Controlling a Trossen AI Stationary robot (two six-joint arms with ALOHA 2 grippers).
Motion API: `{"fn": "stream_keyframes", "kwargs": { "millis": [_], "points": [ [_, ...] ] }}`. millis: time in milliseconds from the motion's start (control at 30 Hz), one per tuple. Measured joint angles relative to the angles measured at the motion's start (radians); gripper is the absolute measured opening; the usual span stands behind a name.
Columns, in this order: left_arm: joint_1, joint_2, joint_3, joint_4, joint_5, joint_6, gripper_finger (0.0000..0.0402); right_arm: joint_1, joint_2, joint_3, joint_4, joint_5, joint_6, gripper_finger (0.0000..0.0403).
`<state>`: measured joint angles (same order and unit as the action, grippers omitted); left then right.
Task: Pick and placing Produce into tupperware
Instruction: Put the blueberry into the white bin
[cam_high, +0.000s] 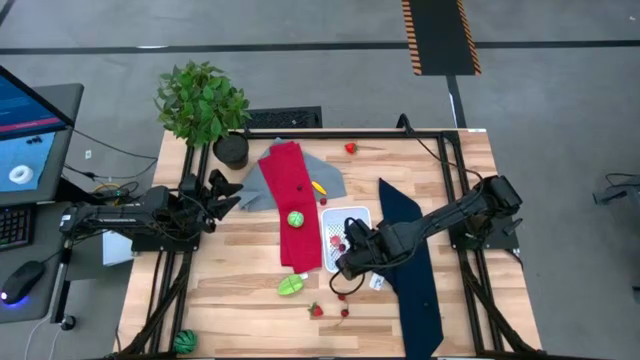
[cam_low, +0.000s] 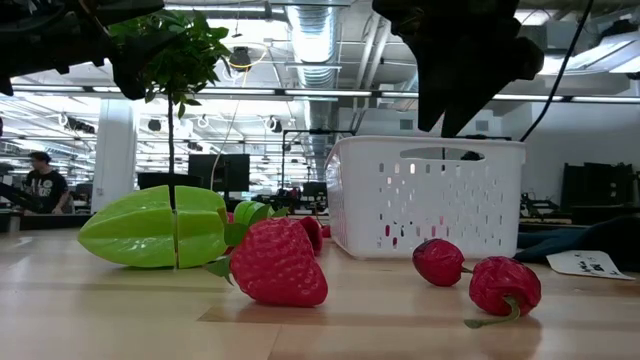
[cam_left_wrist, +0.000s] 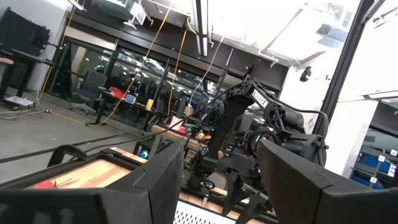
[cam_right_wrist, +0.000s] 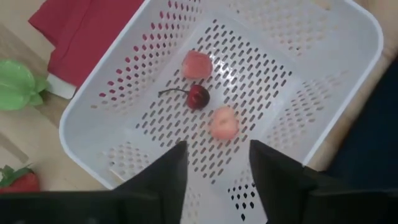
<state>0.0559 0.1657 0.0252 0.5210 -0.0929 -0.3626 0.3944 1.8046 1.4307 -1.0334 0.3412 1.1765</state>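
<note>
The white tub (cam_high: 352, 222) stands between the red cloth and the navy cloth. In the right wrist view the tub (cam_right_wrist: 118, 99) holds two pink pieces (cam_right_wrist: 197, 64) (cam_right_wrist: 223, 123) and a dark red cherry (cam_right_wrist: 198, 96) on its dotted base. My right gripper (cam_right_wrist: 214, 155) hovers open and empty above the tub's near end (cam_high: 345, 262). A round green item (cam_high: 296, 218) lies on the red cloth. A green starfruit (cam_high: 291, 286), a strawberry (cam_high: 316, 310) and small red pieces (cam_high: 345, 312) rest on the wood near the tub. My left gripper (cam_high: 232, 195) waits open at the table's left.
A red cloth (cam_high: 290, 205) over a grey cloth (cam_high: 262, 185) lies left of the tub, a navy cloth (cam_high: 410, 260) to its right. A potted plant (cam_high: 205, 105) stands at the far left corner. Another strawberry (cam_high: 351, 148) sits by the far edge, a yellow piece (cam_high: 318, 187) by the red cloth.
</note>
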Motion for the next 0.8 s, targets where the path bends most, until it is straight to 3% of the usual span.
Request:
{"fn": "stream_keyframes", "kwargs": {
  "millis": [267,500,600,800],
  "points": [
    [0.0,0.001,0.001,-0.012,0.117,0.041,0.0196,0.056,0.0,0.0,0.011,0.019,-0.034,0.0223],
    [0.0,0.09,0.095,-0.238,0.122,0.08,0.0196,0.155,0.0,0.078,-0.013,0.157,-0.045,0.0209],
    [0.0,0.158,0.107,-0.235,0.122,0.082,0.0196,0.201,0.0,0.13,-0.105,0.205,0.026,0.0201],
    [0.0,0.334,0.156,-0.244,0.114,0.096,0.0196,0.308,-0.001,0.167,-0.307,0.193,0.286,0.0181]
  ]
}}
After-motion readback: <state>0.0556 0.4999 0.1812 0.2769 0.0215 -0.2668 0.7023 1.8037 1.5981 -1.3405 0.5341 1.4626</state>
